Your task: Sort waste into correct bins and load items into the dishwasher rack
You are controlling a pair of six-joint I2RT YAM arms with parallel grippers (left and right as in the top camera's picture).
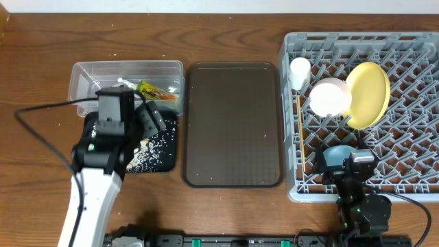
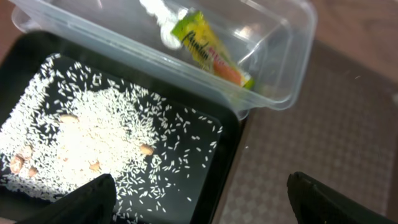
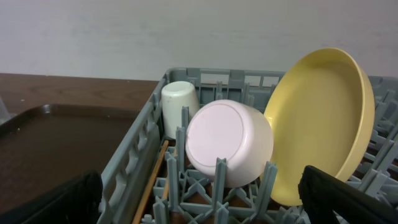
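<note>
The clear tub (image 1: 86, 81) holds the snack wrapper (image 1: 156, 91) and the white paper wad (image 2: 158, 18). The black tray (image 1: 168, 159) in front of it holds rice grains (image 1: 147, 152). My left gripper (image 1: 140, 120) is open and empty, high over the black tray's right half (image 2: 230, 162). The wrapper (image 2: 211, 53) and rice (image 2: 81, 137) lie ahead of it. The grey rack (image 1: 411, 62) holds the yellow plate (image 1: 368, 94) on edge, an upturned pink-white bowl (image 1: 330, 97), a white cup (image 1: 300, 72) and chopsticks (image 1: 300, 130). My right gripper (image 1: 362, 168) is open and empty over the rack's front. A light blue rounded thing (image 1: 334, 156) sits beside it.
The dark brown serving tray (image 1: 233, 123) lies between the bins and the rack. It also shows in the left wrist view (image 2: 323, 124) and the right wrist view (image 3: 56, 143). A few tan bits (image 2: 146, 149) lie among the rice. A black cable (image 1: 41, 116) runs left of my left arm.
</note>
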